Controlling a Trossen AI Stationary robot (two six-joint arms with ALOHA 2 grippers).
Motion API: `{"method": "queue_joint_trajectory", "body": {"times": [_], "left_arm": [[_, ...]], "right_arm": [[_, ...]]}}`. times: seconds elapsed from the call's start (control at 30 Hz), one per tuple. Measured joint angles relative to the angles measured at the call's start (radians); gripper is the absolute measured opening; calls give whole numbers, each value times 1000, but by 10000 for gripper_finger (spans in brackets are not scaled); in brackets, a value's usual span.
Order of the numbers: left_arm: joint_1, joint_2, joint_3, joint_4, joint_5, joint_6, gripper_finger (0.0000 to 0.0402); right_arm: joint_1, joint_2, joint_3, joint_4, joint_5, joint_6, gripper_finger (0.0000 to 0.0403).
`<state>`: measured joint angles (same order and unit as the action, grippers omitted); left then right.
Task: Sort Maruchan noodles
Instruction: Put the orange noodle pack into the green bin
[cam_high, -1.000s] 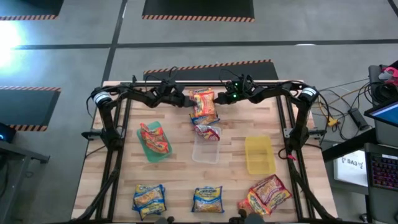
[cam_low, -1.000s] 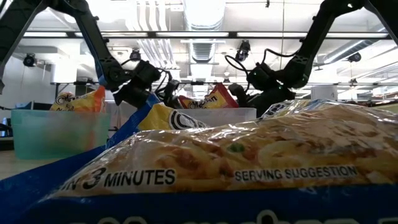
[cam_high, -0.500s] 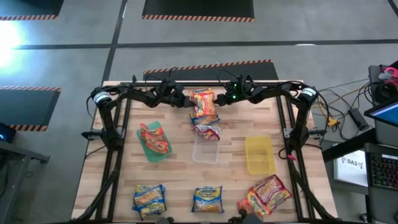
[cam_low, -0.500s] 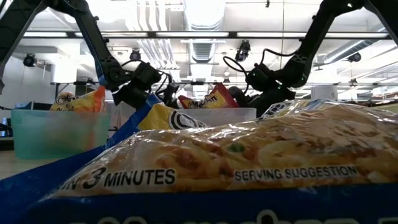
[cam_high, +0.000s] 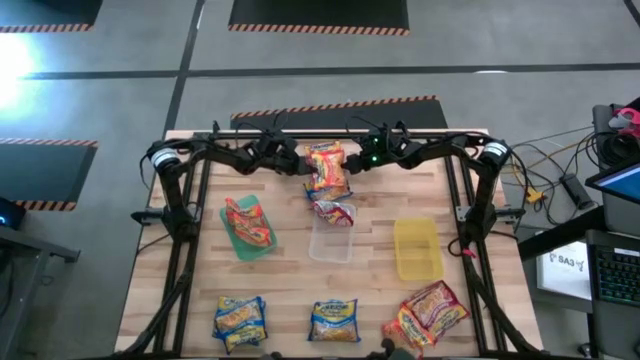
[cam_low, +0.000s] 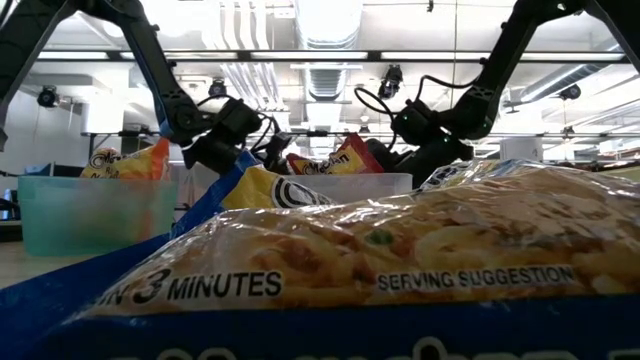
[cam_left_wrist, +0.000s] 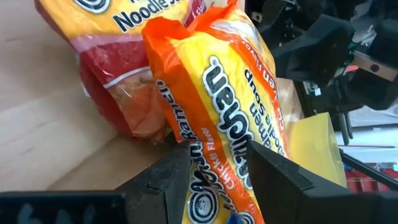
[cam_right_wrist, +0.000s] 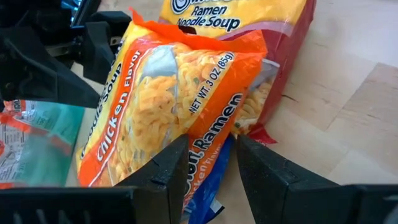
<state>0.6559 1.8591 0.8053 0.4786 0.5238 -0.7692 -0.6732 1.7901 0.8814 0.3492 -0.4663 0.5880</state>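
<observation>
green bin (cam_high: 247, 228): red-pink packets inside | clear bin (cam_high: 331, 240): one packet at its far rim | yellow bin (cam_high: 417, 249): no packet | orange packet (cam_high: 327, 166) at far counter (cam_high: 290, 280) edge, left tool (cam_left_wrist: 214, 171) and right tool (cam_right_wrist: 210, 163) each clamped on it | loose packets (cam_high: 335, 320) along near edge

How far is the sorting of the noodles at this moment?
Early stage. Done: the green bin holds red packets, and one packet lies in the clear bin. In hand: the left gripper and right gripper both hold the orange chicken packet. Left: the yellow bin is empty; the blue packets and the red-orange pile wait at the near edge.
</observation>
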Motion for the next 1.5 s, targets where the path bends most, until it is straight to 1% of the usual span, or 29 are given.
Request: {"method": "queue_joint_trajectory", "body": {"times": [0.1, 0.23, 0.37, 0.47, 0.77, 0.93, 1.1, 1.2, 1.27, 1.37, 1.5], "left_arm": [[-8, 2, 8, 0, -19, 1, 140], [-11, 24, 32, 0, -18, 1, 140], [-21, 59, 65, -1, -5, 0, 140], [-25, 61, 82, 22, 16, 5, 140], [-26, 60, 102, 22, 25, 27, 140], [-15, 59, 103, -47, 122, 29, 140], [14, 59, 103, -107, 153, 61, 140], [31, 57, 103, -105, 213, 74, 143], [42, 57, 103, -105, 245, 85, 148], [45, 57, 103, -108, 249, 111, 158], [44, 57, 103, -149, 283, 150, 179]], "right_arm": [[9, 0, 0, 0, 2, 0, 126], [23, 0, 0, 8, 7, 0, 125], [38, 0, 0, 7, 25, -5, 123], [41, 0, 0, 6, 25, -6, 123], [41, 0, 0, 6, 25, -14, 123], [41, 0, 0, 1, 25, -15, 123], [41, 0, 0, 0, 25, -15, 123], [41, 0, 0, -1, 25, -15, 123], [41, 0, 0, -1, 25, -15, 123], [41, 0, 0, -1, 25, -15, 123], [41, 0, 0, -1, 24, -14, 123]]}}
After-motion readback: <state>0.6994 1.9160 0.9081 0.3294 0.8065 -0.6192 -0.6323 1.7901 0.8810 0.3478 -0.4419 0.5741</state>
